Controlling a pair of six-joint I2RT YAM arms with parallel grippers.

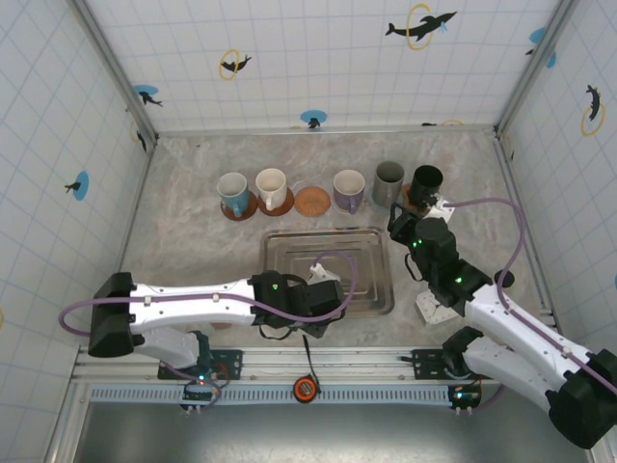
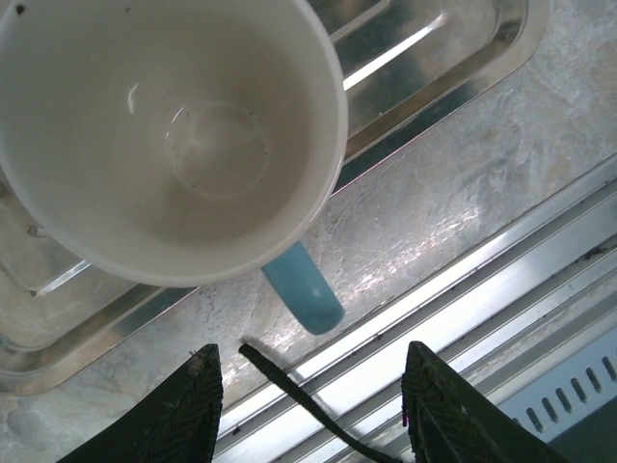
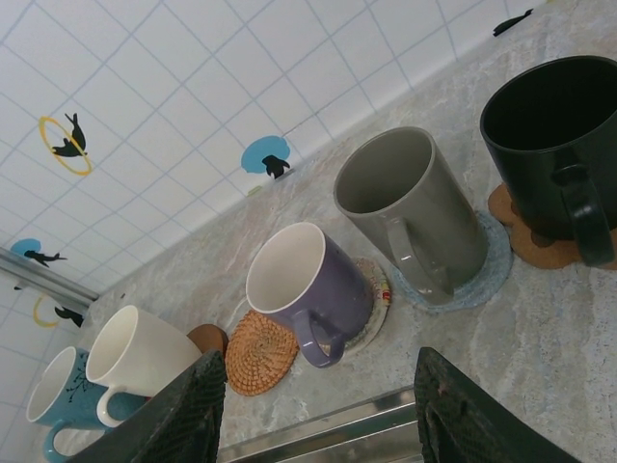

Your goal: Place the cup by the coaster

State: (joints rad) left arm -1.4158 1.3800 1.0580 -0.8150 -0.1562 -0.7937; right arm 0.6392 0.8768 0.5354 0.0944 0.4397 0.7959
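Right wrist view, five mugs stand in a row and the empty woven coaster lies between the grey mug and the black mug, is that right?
Not quite. There are five mugs in a row, but the empty woven coaster lies between the white mug and the purple mug, not between the grey mug and the black mug. The right wrist view shows this.

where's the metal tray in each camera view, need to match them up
top external: metal tray at the centre of the marbled table.
left wrist: tray across the top, behind the white-lined mug.
right wrist: tray rim at the bottom edge.
shared landmark: the marbled table bordering the tray.
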